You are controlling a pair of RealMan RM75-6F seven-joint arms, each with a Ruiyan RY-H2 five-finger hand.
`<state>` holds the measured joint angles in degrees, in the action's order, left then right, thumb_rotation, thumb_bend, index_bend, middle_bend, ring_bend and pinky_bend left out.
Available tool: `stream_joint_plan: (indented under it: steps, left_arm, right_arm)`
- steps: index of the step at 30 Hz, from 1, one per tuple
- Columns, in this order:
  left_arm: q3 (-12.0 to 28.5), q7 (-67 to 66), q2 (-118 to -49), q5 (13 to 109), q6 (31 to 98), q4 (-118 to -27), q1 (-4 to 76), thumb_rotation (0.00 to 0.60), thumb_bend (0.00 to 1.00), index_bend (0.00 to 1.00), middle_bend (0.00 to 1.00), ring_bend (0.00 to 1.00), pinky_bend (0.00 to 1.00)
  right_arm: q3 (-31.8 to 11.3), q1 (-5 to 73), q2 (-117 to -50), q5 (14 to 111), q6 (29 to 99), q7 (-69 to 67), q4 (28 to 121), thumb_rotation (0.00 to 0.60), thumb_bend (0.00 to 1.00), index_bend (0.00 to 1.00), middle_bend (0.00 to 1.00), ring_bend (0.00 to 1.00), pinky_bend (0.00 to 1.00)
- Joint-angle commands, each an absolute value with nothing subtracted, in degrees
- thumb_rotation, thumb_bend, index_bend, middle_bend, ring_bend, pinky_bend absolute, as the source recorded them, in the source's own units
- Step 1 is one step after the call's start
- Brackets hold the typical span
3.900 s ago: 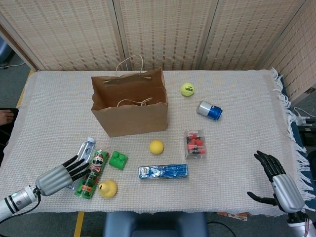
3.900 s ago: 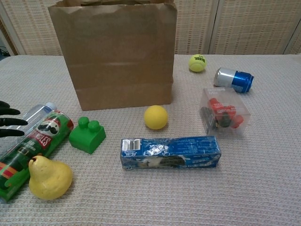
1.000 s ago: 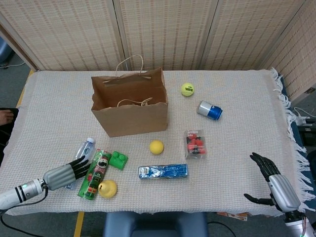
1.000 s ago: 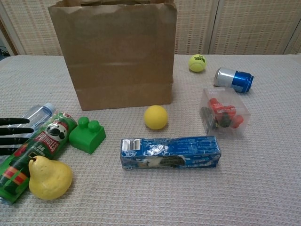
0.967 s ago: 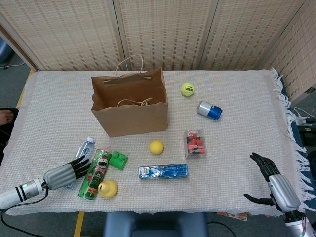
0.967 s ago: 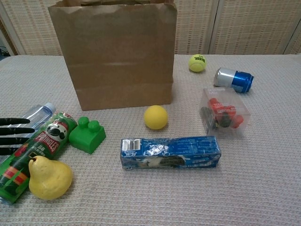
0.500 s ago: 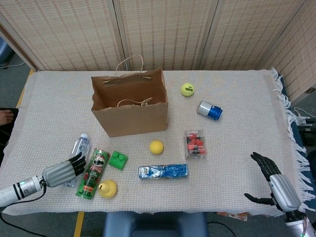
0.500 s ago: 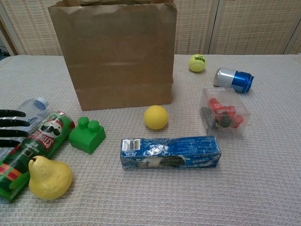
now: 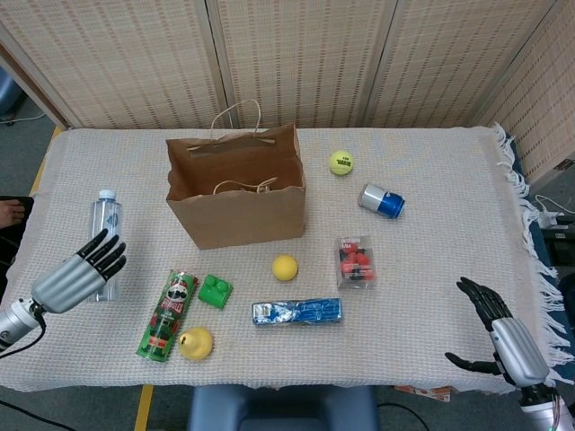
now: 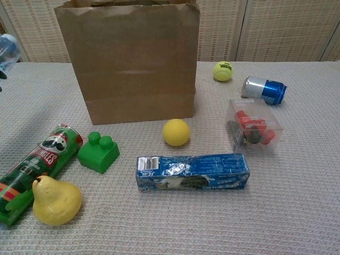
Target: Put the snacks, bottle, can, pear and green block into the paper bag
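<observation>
Left robot hand (image 9: 76,274) grips the clear water bottle (image 9: 105,233), which is raised roughly level off the desk (image 9: 431,269) well left of the open paper bag (image 9: 235,193); right robot hand (image 9: 503,337) hangs at the desk's front right corner, fingers spread, holding nothing. On the desk: chips tube (image 9: 167,314) lying flat with the pear (image 9: 195,343) touching its near end, green block (image 9: 214,291) just right of the tube, cookie pack (image 9: 296,312) and clear snack box (image 9: 357,260) further right, blue can (image 9: 381,200) on its side behind them.
</observation>
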<state>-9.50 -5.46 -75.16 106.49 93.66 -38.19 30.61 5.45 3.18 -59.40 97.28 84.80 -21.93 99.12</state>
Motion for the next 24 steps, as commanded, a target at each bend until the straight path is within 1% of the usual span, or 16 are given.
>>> stream_joint_plan:
  steps: [1,6,7,11,17,21,24]
  left_arm:
    - [-0.87,-3.26,-72.74,99.58,98.03,-47.62,31.31,0.6,0.68,0.74,0.73,0.66,0.83]
    - [5.0,-6.25,-70.04,97.4,98.2,-57.92,34.98,0.6,0.68,0.74,0.72,0.66,0.82]
    - [6.56,-6.96,-69.69,96.45,97.89,-60.75,35.73,0.6,0.68,0.73,0.71,0.65,0.81]
    - [10.61,-10.04,-69.36,94.41,96.08,-68.5,38.3,0.6,0.68,0.72,0.7,0.64,0.8]
    - [12.59,-14.73,-70.2,95.16,90.08,-74.65,43.02,0.6,0.68,0.72,0.69,0.64,0.8]
    - [13.12,-11.26,-69.97,93.39,84.02,-80.47,45.42,0.6,0.68,0.7,0.68,0.62,0.8]
    - [14.01,-6.37,-68.48,88.91,77.77,-87.91,46.67,0.6,0.68,0.7,0.68,0.62,0.81]
  right_arm:
    - [5.49,3.15,-59.41,97.45,84.92,-21.84,99.1,0.6,0.0,0.0,0.0,0.0,0.0]
    - [5.58,3.13,-59.51,97.77,85.03,-21.62,98.98,0.6,0.0,0.0,0.0,0.0,0.0]
    - [5.6,3.16,-59.51,97.77,84.96,-21.6,98.96,0.6,0.0,0.0,0.0,0.0,0.0]
    - [5.52,3.28,-59.47,97.54,84.79,-21.83,98.91,0.6,0.0,0.0,0.0,0.0,0.0]
    - [5.62,3.53,-59.21,97.38,84.25,-22.33,98.79,0.6,0.0,0.0,0.0,0.0,0.0]
    - [5.74,3.6,-58.99,97.38,84.12,-22.98,98.73,0.6,0.0,0.0,0.0,0.0,0.0]
    - [5.77,3.76,-58.82,97.4,83.9,-23.22,98.83,0.6,0.0,0.0,0.0,0.0,0.0]
